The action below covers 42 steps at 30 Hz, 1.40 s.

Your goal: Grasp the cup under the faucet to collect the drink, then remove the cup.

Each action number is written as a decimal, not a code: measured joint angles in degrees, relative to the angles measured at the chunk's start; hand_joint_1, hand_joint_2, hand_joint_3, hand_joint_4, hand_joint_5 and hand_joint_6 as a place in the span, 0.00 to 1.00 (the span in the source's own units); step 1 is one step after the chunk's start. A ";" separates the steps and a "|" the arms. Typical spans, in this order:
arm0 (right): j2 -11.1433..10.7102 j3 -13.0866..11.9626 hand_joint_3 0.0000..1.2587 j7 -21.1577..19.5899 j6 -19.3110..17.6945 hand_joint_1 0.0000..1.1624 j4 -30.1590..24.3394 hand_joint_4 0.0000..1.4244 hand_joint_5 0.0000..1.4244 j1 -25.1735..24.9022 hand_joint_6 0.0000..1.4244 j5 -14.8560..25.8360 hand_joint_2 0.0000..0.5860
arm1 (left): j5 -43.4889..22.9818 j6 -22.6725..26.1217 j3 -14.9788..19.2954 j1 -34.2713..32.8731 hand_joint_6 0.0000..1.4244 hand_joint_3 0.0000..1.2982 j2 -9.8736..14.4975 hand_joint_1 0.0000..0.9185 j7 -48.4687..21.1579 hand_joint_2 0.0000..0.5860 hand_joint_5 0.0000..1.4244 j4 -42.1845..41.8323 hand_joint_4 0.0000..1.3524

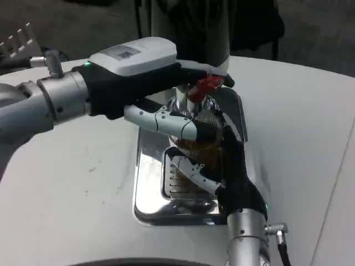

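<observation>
Your right hand (230, 166) grips the upright cup (194, 138) above the tray (147, 183) under the faucet (206, 86), left hand (138, 77) fingers over its lever, so pull out toward six o'clock.

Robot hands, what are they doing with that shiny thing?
The robot is filling a cup at a drink dispenser. Its right hand grips the clear cup, which sits over the shiny metal drip tray under the faucet and already holds some brown drink. Its left hand reaches across to the red faucet handle, fingers at the lever. The cup has not been taken away.
</observation>
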 measured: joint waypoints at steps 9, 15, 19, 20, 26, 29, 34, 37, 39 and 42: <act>-0.10 0.92 0.25 -5.03 -2.85 0.62 4.36 0.25 0.28 -1.13 0.22 0.94 0.38 | -0.24 -1.11 0.40 0.12 0.26 0.16 1.12 0.00 0.01 0.21 0.19 0.35 0.14; -0.13 1.42 0.32 -7.94 -4.63 0.62 5.71 0.32 0.34 -1.35 0.28 1.44 0.38 | -0.37 -1.89 1.57 1.03 0.26 0.16 1.45 0.00 0.04 0.21 0.19 0.30 0.13; -0.14 1.43 0.36 -9.10 -5.32 0.63 6.41 0.36 0.36 -1.38 0.32 2.30 0.40 | -0.52 -2.04 2.49 1.60 0.27 0.15 1.87 0.00 0.09 0.20 0.20 0.13 0.13; -0.14 1.44 0.37 -9.33 -5.42 0.63 6.51 0.36 0.38 -1.38 0.33 2.34 0.40 | -0.52 -2.03 2.73 1.69 0.27 0.15 2.00 0.00 0.10 0.20 0.20 0.12 0.13; -0.14 1.57 0.40 -10.83 -5.79 0.63 6.93 0.39 0.40 -1.38 0.35 2.67 0.40 | -0.28 -1.31 4.69 4.54 0.28 0.14 3.35 0.00 0.18 0.20 0.20 0.14 0.13; -0.14 1.65 0.41 -11.18 -5.89 0.63 7.09 0.39 0.40 -1.39 0.35 3.07 0.40 | -0.27 -1.06 6.00 5.48 0.28 0.14 3.35 0.00 0.63 0.20 0.21 0.14 0.13; -0.14 1.83 0.41 -11.72 -5.96 0.63 7.19 0.40 0.40 -1.40 0.35 3.43 0.40 | -0.28 -0.79 7.23 6.26 0.29 0.14 3.33 0.00 1.05 0.20 0.22 0.04 0.13; -0.14 1.87 0.41 -11.89 -6.03 0.63 7.24 0.40 0.40 -1.40 0.36 3.50 0.40 | -0.43 -0.81 8.55 6.88 0.30 0.14 3.29 0.00 1.77 0.20 0.22 0.02 0.14; -0.14 1.90 0.42 -11.94 -6.03 0.63 7.24 0.40 0.41 -1.40 0.36 3.52 0.40 | -1.62 -0.99 9.67 7.53 0.30 0.14 3.10 0.00 3.19 0.20 0.22 -0.05 0.14; -0.14 1.88 0.43 -12.21 -6.02 0.63 7.25 0.41 0.42 -1.40 0.37 3.55 0.40 | -2.87 -1.67 11.98 8.14 0.31 0.15 2.40 0.00 5.79 0.20 0.23 -0.15 0.14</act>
